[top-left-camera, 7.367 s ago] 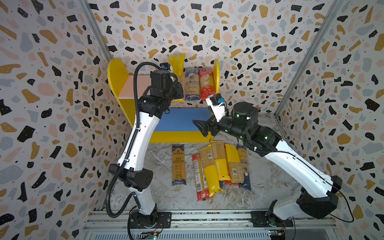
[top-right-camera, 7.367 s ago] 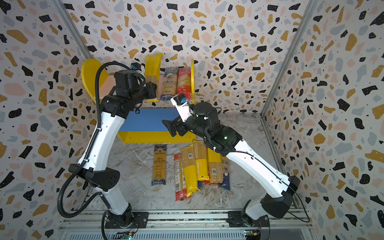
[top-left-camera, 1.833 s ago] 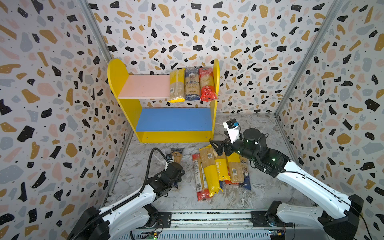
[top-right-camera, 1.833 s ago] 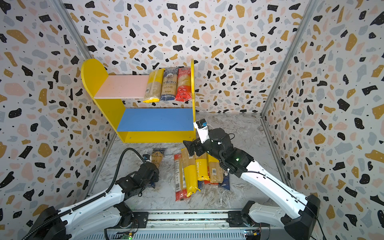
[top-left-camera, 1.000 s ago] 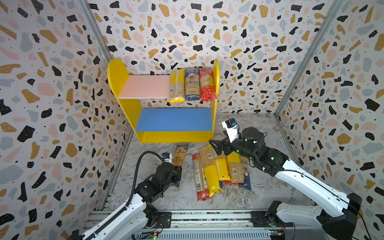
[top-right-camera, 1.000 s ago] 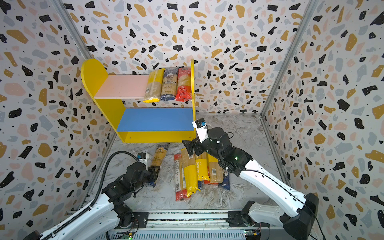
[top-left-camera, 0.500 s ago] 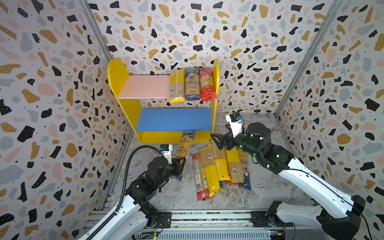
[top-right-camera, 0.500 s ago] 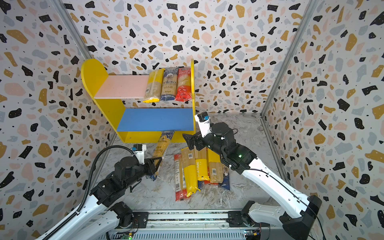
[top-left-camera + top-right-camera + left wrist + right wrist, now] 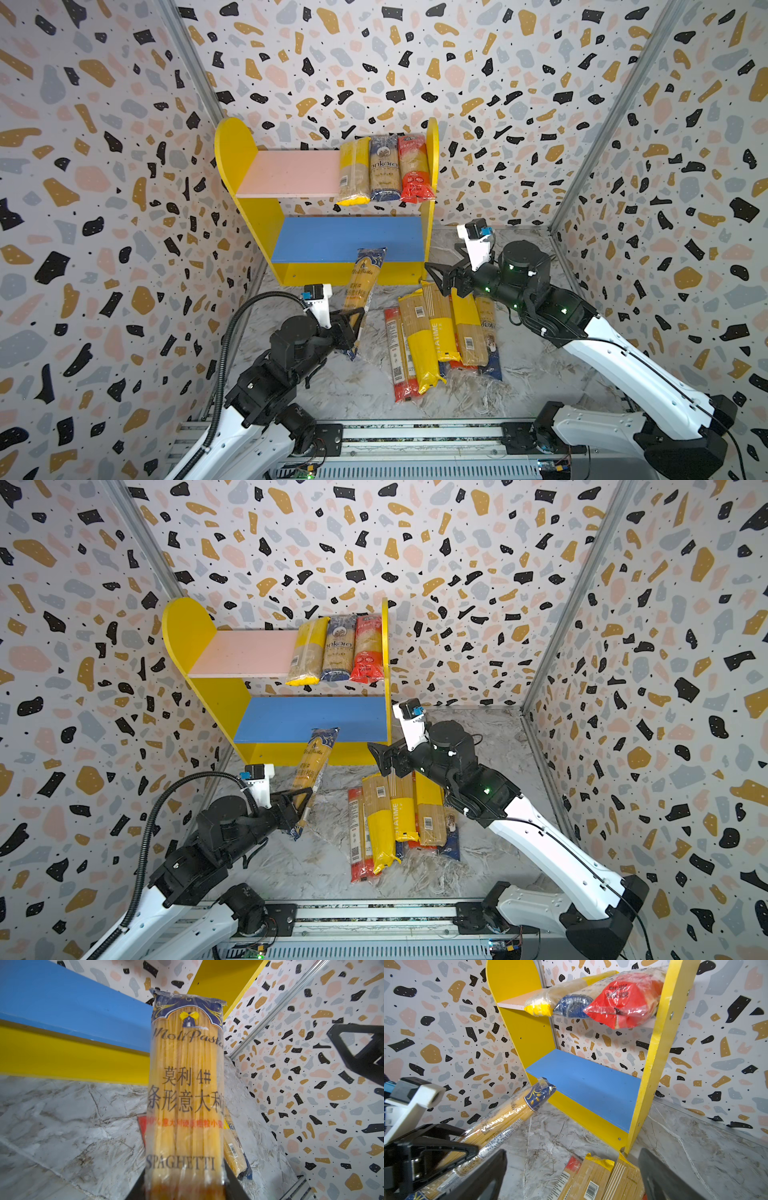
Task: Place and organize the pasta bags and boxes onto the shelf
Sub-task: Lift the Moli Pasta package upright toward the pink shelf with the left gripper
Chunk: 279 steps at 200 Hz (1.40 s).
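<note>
- The left gripper (image 9: 352, 322) clamps the Moli Pasta spaghetti bag (image 9: 365, 282) near its tail. The bag's head, far beyond the fingers, reaches the front edge of the blue lower board (image 9: 324, 241).
- It is probably best to raise the head over that edge, then slide the bag in level.
- The right gripper (image 9: 441, 279) gapes empty above the floor packs (image 9: 428, 336).

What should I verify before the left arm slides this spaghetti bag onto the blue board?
1. Grip: left claw shut on the Moli Pasta bag near its lower end. Ok.
2. Blue board bare, room for the bag. Ok.
3. Bag tip above the board's front edge: it overlaps the edge in both top views, height unclear. Cannot tell.
4. Bag square to the shelf: it slants. Not ok.
5. Right claw open, empty, beside the shelf's right panel, off the bag's path. Ok.
</note>
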### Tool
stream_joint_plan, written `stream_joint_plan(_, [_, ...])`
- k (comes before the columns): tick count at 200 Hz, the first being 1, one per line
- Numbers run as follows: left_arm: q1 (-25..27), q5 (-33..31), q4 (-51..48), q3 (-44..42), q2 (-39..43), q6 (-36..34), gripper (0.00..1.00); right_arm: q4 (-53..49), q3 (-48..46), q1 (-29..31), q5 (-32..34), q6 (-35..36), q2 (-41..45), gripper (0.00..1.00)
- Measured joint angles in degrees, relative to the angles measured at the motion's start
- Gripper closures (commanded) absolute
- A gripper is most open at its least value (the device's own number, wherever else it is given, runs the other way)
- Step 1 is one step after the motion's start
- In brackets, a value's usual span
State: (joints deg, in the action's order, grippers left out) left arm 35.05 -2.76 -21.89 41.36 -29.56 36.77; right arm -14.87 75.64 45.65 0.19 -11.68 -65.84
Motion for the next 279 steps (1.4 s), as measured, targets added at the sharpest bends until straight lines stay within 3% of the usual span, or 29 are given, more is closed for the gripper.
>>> stream_joint_plan(68, [0.0,-3.4,-2.0,4.8,3.8,-1.7,1.00,-1.7,4.4,-0.2,-0.7,0.7,-1.5,0.01])
stream_joint_plan(154, [0.0,-8.4,-6.7,18.8,2.9,-7.1,1.00,-3.4,10.1,-0.2,-1.8,1.7,-4.0,0.01])
stream_joint_plan(279, [0.0,-19.7,-5.5,44.0,-27.7,-24.8,1.00,-4.9,14.8,-1.5,-2.0,3.8,-4.7,0.01])
